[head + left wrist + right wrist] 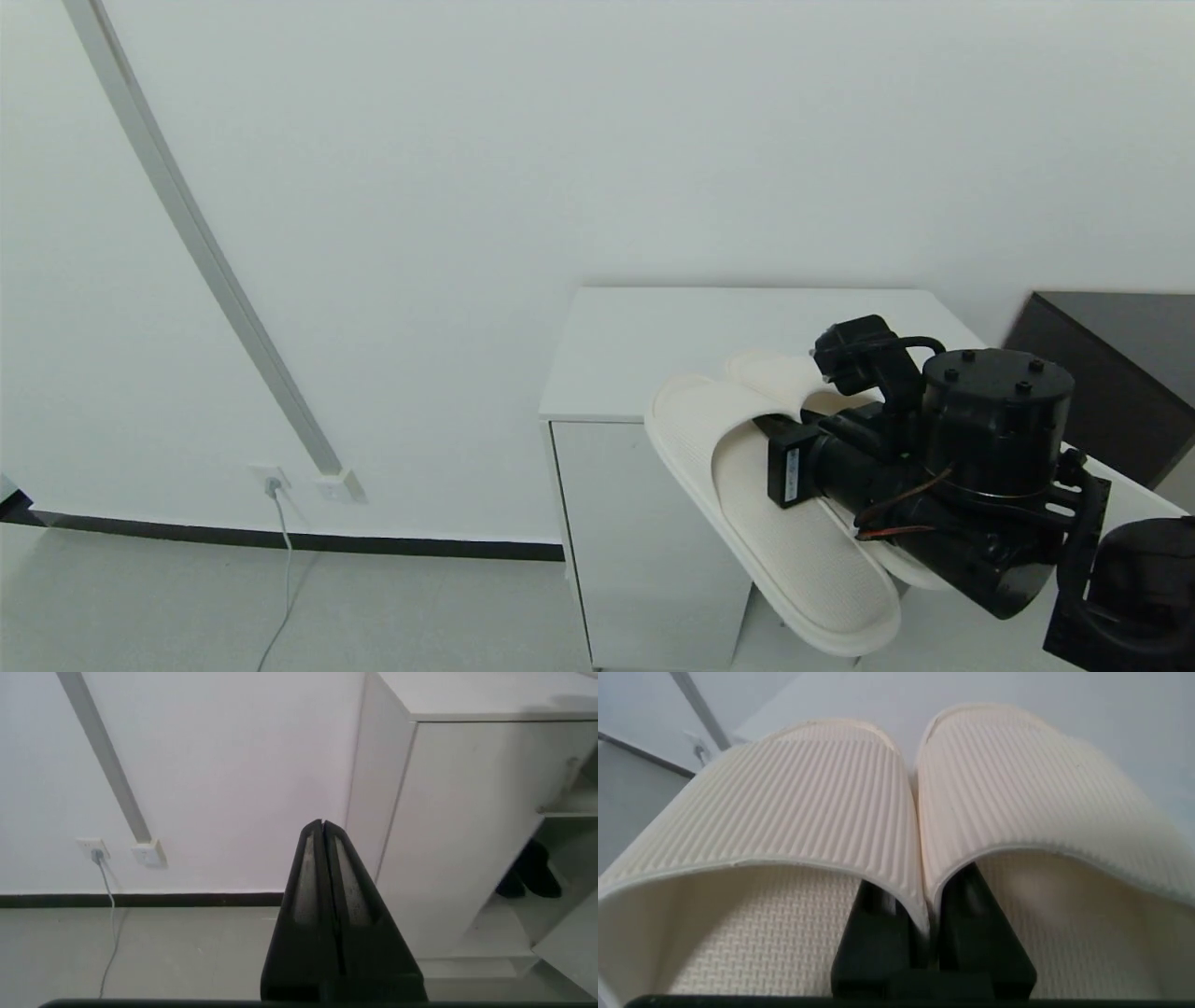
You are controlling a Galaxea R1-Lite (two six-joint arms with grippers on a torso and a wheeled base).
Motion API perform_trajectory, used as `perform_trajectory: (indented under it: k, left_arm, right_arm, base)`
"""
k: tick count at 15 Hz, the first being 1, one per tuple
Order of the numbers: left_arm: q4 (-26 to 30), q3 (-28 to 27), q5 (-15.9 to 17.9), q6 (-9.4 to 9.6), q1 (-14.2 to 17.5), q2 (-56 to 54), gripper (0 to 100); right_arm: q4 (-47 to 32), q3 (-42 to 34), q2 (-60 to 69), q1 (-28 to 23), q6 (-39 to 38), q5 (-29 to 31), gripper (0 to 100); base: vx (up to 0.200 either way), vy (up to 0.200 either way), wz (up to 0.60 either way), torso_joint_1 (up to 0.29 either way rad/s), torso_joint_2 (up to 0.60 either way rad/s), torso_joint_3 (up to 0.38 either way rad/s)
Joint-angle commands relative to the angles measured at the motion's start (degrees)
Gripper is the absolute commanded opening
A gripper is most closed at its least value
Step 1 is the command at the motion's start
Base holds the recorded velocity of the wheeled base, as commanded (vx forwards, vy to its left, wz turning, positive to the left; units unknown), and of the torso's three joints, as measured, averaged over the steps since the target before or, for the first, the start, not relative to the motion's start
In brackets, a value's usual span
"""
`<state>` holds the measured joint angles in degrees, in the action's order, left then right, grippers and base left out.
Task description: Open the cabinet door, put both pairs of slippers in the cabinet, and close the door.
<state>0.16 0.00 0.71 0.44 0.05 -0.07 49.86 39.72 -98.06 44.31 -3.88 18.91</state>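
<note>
White wall (pixel 467 187) and grey floor (pixel 140 597) set the scene, and the white cabinet (pixel 644 523) stands against that wall, boxy and smooth. Seen from the left wrist, part of its front is open, with a dark thing (pixel 531 873) on a shelf inside, too small to name. The slippers (pixel 794 551) are cream with ribbed uppers, woven-pattern insoles and rounded toes, held side by side in the air before the cabinet front. The right gripper (pixel 920 919) has its jaws clamped on both inner upper edges. The left gripper (pixel 323 859) has its jaws pressed together, holding nothing.
</note>
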Motion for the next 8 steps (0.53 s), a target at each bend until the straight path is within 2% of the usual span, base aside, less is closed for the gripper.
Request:
perform_trajectory:
  k: [1,2,8]
  left_arm:
    - [0.02,0.00,0.08,0.00,0.04,0.07,0]
    - [0.02,0.00,0.00,0.00,0.04,0.07,0]
    - [0.02,0.00,0.00,0.00,0.04,0.07,0]
  right_arm:
    - [-0.03,-0.17,-0.29,0.25,0.01,-0.01,0]
    - [0.06,-0.69,-0.55,0.34,0.01,-0.01,0]
    - [0.15,-1.40,-0.46,0.86,-0.25,-0.01,0]
  base:
    - [-0.200,0.000,0.00,0.002,0.00,-0.007]
    - [-0.200,0.000,0.00,0.007,0.00,0.002]
    - [0.000,0.000,0.00,0.000,0.00,0.000]
